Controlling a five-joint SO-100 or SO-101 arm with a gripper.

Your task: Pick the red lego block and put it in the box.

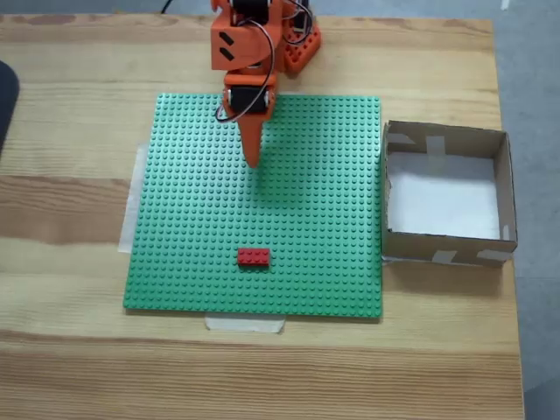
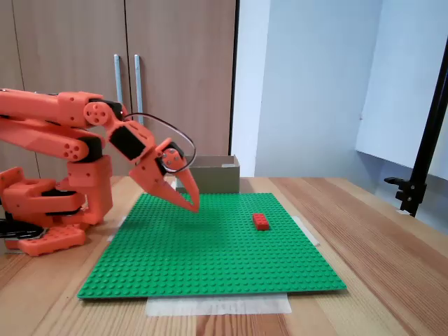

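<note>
The red lego block lies flat on the green studded baseplate, close to its near edge in the view from above. My orange gripper points down over the plate's middle, well short of the block. Its fingers meet at the tips with nothing between them. The box, brown cardboard with a white floor, stands just off the plate's right edge in the view from above. In the side view the box sits behind the gripper. Nothing lies inside it.
The baseplate is taped to a wooden table. The arm's orange base stands at the plate's far edge. A black stand rises at the right of the side view.
</note>
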